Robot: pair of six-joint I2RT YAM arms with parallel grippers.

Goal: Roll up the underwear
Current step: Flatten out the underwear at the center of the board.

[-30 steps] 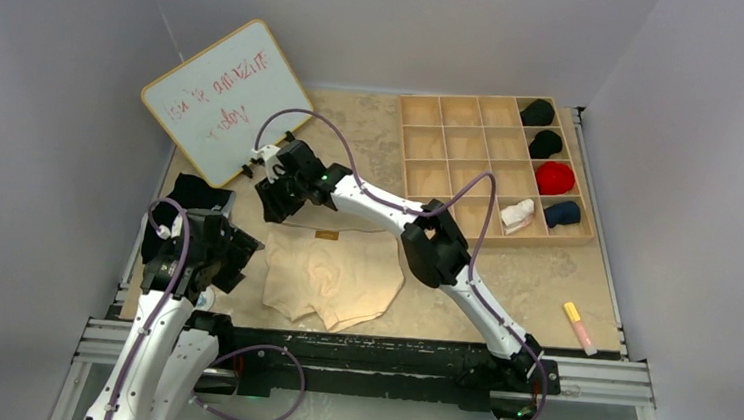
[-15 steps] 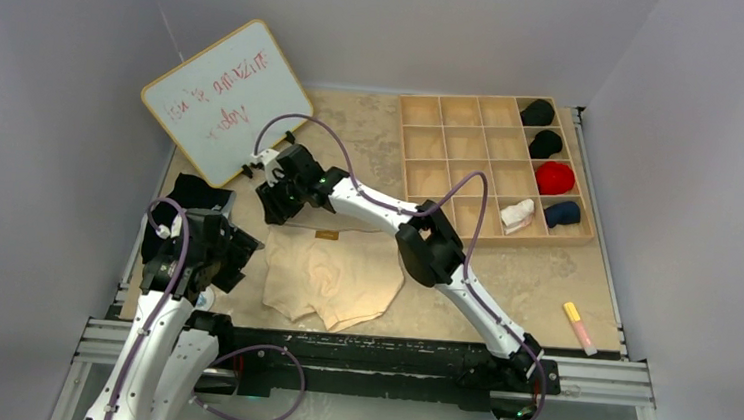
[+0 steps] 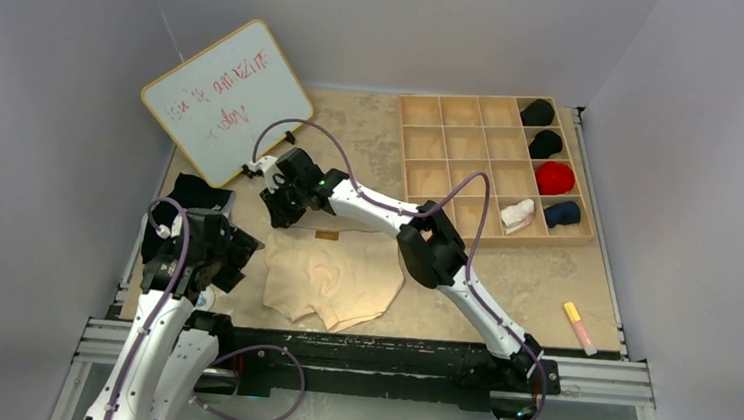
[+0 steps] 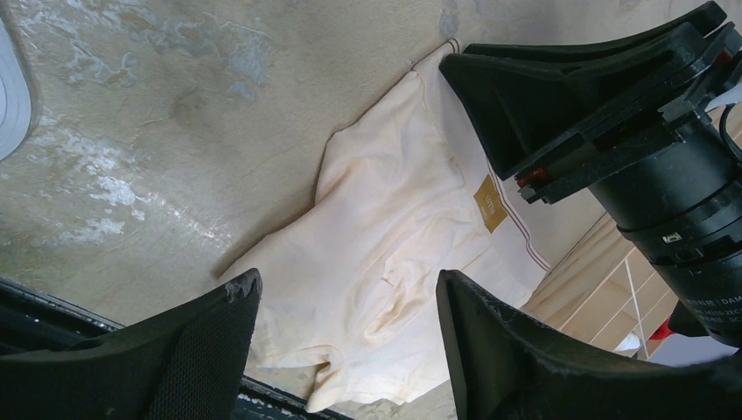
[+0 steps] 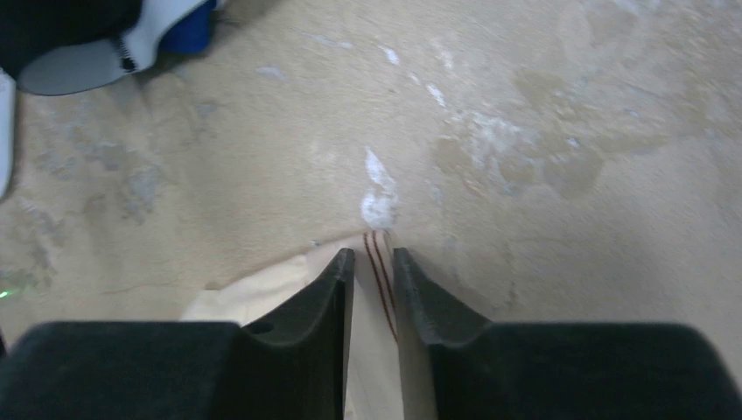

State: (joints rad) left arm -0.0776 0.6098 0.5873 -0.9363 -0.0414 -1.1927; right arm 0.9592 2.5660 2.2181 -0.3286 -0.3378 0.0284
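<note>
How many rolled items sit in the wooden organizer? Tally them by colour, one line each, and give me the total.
Black rolls: 2
Red roll: 1
Blue roll: 1
White roll: 1
Total: 5

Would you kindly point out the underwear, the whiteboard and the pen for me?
underwear (image 3: 333, 277), top external view, middle of the fabric.
whiteboard (image 3: 224, 98), top external view, centre of its face.
pen (image 3: 579, 329), top external view, middle of its barrel.
</note>
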